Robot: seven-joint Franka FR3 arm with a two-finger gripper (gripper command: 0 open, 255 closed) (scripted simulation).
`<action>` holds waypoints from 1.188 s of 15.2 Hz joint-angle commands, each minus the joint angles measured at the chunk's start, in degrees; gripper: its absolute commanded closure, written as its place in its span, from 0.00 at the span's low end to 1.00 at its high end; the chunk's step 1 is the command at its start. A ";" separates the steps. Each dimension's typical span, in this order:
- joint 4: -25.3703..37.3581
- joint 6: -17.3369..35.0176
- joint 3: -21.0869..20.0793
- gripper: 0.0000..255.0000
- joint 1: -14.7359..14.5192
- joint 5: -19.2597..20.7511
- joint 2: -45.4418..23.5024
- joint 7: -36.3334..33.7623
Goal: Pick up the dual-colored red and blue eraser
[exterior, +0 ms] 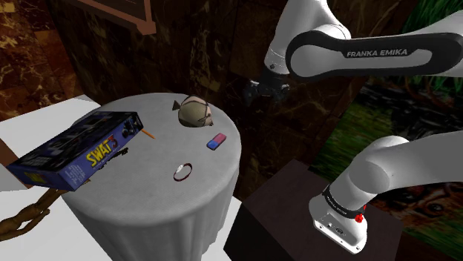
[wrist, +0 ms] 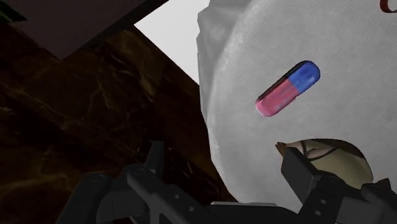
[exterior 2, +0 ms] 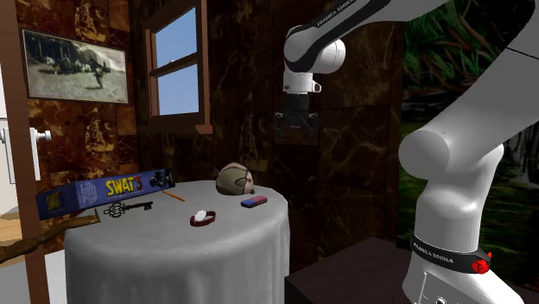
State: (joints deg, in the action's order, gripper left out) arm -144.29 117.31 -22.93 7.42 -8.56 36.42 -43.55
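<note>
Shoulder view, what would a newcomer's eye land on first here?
Probably the big white arm sweeping across the shoulder view's upper right, with its open claw hanging in the air just past the round table on that view's right. Next comes the blue SWAT box jutting past the table's left side, and then the small red and blue eraser lying alone near the right edge.

SWAT on box (exterior: pixel 74 152), FRANKA EMIKA on arm (exterior: pixel 319 46)
</note>
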 commanded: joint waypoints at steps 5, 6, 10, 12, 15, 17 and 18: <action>0.42 9.70 -8.71 0.00 4.12 -2.92 -10.90 -18.42; 0.86 11.35 -10.17 0.00 5.02 -2.90 -13.10 -21.54; 3.41 17.96 -15.95 0.00 9.13 -0.54 -22.97 -35.02; 5.16 21.13 -18.47 0.00 11.21 2.55 -28.62 -42.72; 8.13 25.00 -20.39 0.00 12.98 9.37 -37.24 -54.76; 7.71 26.54 -19.98 0.00 12.62 11.16 -38.79 -56.04; 7.52 27.30 -19.83 0.00 12.53 12.12 -39.59 -56.72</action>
State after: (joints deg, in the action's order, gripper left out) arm -136.89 143.76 -42.84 19.96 2.17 -1.90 -98.94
